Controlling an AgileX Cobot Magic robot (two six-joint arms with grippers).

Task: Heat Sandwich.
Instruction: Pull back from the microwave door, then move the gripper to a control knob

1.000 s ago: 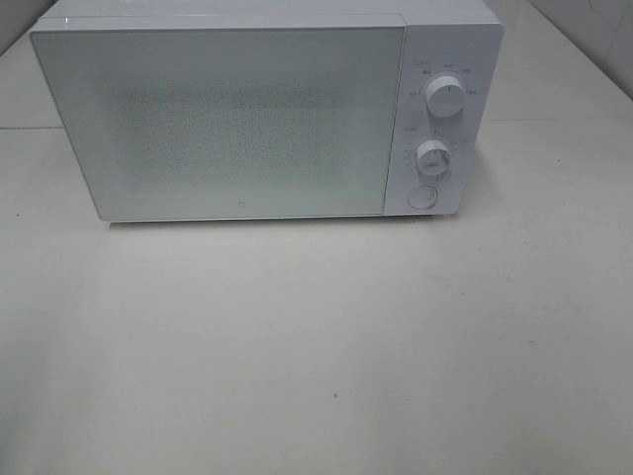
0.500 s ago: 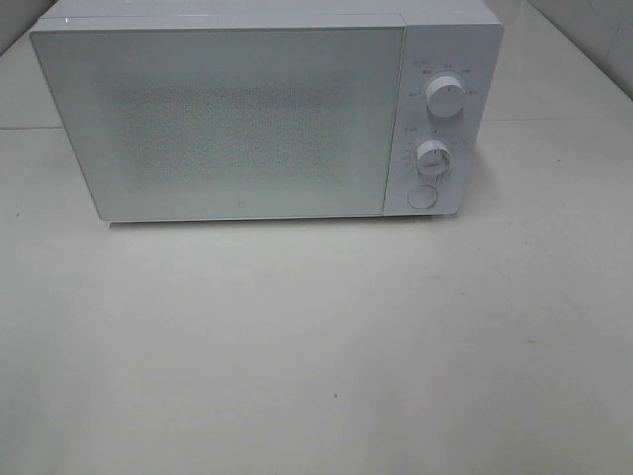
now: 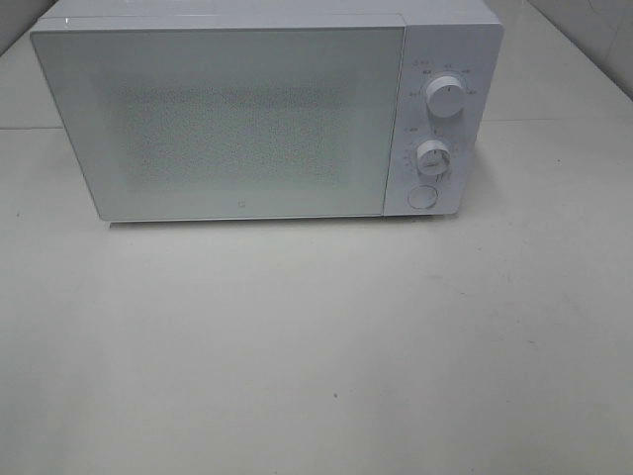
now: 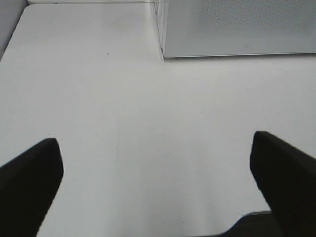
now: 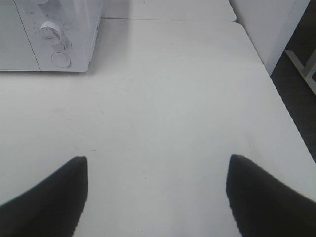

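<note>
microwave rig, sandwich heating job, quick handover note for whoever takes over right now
Left end effector: open, empty, above the bare table in front of the microwave.
Right end effector: open, empty, above the table near the microwave's control side.
Sandwich: in no view. The door is shut and shows nothing of the inside.
Done: cannot tell from these views.
Left: find the sandwich, check whether it is already inside, then go on from there.

Smooth, glossy white plastic microwave; matt pale table; matt black left pincer and right pincer.
</note>
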